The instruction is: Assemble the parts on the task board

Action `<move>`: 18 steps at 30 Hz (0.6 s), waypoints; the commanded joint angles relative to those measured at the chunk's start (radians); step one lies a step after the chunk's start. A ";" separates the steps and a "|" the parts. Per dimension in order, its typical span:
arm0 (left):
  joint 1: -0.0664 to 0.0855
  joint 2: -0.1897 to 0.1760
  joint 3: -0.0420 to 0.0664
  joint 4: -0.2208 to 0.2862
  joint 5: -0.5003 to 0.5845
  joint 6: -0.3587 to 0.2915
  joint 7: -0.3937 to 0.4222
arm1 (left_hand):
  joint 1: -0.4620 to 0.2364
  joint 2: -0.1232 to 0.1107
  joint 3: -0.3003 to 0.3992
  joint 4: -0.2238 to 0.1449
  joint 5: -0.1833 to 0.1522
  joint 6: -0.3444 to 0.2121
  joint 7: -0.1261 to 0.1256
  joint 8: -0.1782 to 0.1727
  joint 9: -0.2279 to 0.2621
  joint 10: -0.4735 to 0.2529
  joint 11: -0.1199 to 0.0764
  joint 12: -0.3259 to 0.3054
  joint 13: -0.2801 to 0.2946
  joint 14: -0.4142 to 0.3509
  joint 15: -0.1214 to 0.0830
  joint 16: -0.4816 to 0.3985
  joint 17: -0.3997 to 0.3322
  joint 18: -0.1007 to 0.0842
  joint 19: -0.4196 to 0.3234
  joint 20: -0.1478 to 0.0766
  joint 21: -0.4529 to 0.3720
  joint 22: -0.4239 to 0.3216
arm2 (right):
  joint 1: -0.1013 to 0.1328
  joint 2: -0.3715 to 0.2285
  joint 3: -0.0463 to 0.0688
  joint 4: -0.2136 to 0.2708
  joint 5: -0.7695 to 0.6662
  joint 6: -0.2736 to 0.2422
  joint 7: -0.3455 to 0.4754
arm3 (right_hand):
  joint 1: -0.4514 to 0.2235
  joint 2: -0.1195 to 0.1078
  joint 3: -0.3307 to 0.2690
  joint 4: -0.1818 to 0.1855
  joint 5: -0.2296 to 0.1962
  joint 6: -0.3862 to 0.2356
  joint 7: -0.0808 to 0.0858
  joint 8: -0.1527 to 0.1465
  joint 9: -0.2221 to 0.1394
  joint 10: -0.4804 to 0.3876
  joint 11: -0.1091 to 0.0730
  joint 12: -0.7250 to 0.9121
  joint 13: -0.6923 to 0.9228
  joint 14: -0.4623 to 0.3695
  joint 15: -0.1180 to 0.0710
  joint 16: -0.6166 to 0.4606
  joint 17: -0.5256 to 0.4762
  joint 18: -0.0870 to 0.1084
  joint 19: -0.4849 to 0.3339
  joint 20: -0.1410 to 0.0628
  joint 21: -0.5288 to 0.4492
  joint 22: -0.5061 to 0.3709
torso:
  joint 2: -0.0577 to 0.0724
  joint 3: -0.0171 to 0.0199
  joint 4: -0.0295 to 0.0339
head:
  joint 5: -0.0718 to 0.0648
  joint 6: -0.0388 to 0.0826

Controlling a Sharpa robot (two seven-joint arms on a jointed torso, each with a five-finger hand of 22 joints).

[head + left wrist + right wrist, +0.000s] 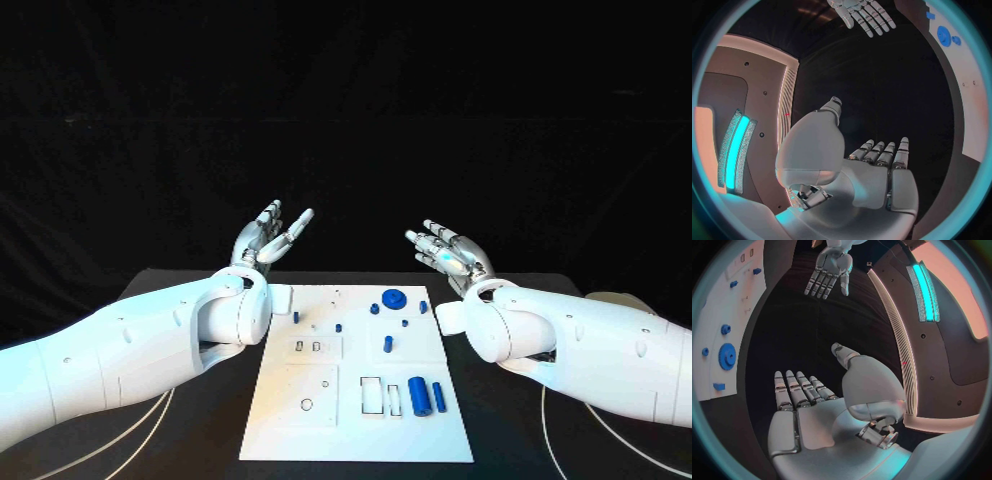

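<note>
The white task board [361, 420] lies in the middle of the black table. On it are small blue parts: a large gear [394, 297] at the far end, a peg [388, 344] near the middle, and two cylinders [420, 396] at the near right. My left hand [270, 235] is raised above the table's far left, fingers spread, holding nothing. My right hand [449, 250] is raised at the far right, also open and empty. In the left wrist view the left hand [879, 170] is flat and the right hand [862, 15] faces it. The right wrist view has the right hand [811, 410], the left hand [829, 272] and the gear [726, 356].
The board has several empty slots, among them two rectangular ones [372, 395] beside the cylinders and an oval one [306, 405] at the near left. White cables [116, 440] run along the table beside each arm. Black table surface lies on both sides of the board.
</note>
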 commanded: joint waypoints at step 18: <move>0.009 -0.113 0.006 0.123 -0.044 0.105 0.019 | 0.201 0.016 0.161 -0.026 0.006 0.715 0.115 0.266 0.158 0.858 0.022 0.149 0.059 0.803 -0.045 0.280 0.171 0.139 0.685 0.006 0.236 0.076 | 0.100 -0.012 -0.025 -0.108 -0.714 0.106 -0.078 | 0.189 -0.090 0.101 -0.149 0.019 0.637 0.107 0.183 0.112 0.744 -0.068 0.043 0.030 0.694 -0.092 0.180 0.081 0.094 0.561 -0.015 0.215 0.073 | 0.078 0.0029 0.0075 | -0.018 -0.013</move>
